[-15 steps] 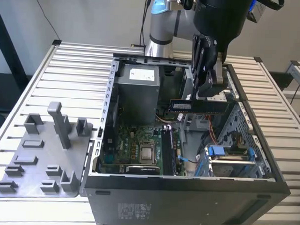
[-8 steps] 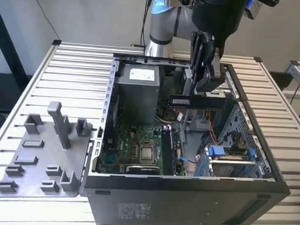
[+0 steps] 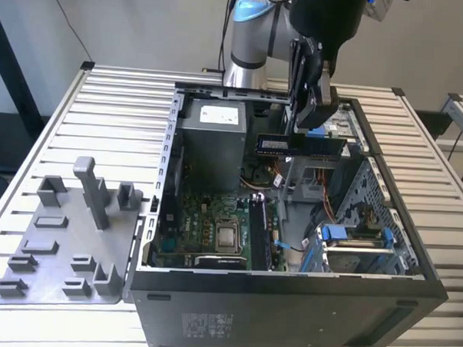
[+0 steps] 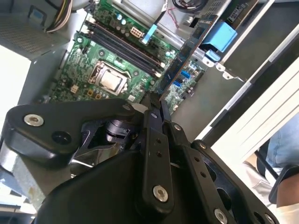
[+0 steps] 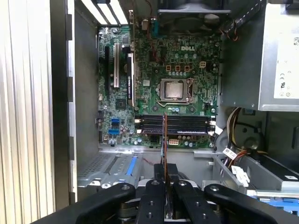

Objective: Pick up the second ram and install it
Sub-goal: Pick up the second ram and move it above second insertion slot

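Note:
My gripper (image 3: 306,132) hangs above the open computer case (image 3: 288,291), shut on the second ram (image 3: 299,146), a thin blue-green stick with dark chips. In the exterior view the stick lies level, broadside on, above the case's back half. The first wrist view shows the ram edge-on (image 4: 180,63) (image 5: 164,137), the second its face at a slant, running out from between the black fingers (image 4: 152,140) (image 5: 156,186). Below it lies the green motherboard (image 5: 154,70) with its long dark memory slots (image 5: 175,125) (image 4: 124,46). The stick is well clear of the slots.
A grey power-supply box (image 3: 210,138) fills the case's back corner beside the motherboard. The processor socket (image 3: 227,236) sits mid-board. A drive cage with blue clips (image 3: 351,240) stands on the exterior view's right. A grey tray with upright pegs (image 3: 75,236) lies on the slatted table (image 3: 111,107).

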`<state>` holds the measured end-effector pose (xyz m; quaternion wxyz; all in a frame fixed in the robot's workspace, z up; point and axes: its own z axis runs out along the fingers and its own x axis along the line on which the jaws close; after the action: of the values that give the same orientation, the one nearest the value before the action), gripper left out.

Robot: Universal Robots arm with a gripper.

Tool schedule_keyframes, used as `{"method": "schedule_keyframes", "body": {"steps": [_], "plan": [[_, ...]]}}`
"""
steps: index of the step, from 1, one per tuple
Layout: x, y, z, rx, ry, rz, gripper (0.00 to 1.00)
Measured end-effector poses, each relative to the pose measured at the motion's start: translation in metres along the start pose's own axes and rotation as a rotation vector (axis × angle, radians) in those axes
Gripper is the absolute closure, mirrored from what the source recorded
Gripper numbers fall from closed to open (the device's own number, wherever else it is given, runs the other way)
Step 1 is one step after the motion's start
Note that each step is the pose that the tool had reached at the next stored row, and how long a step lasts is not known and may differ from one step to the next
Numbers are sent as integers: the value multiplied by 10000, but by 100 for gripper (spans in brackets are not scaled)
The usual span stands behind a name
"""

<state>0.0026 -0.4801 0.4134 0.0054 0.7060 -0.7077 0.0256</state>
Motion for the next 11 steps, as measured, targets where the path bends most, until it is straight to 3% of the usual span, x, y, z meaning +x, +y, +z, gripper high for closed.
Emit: {"method": "schedule_keyframes", "body": {"steps": [11], "plan": [[-283,85,-14,8,20,-1,86]]}}
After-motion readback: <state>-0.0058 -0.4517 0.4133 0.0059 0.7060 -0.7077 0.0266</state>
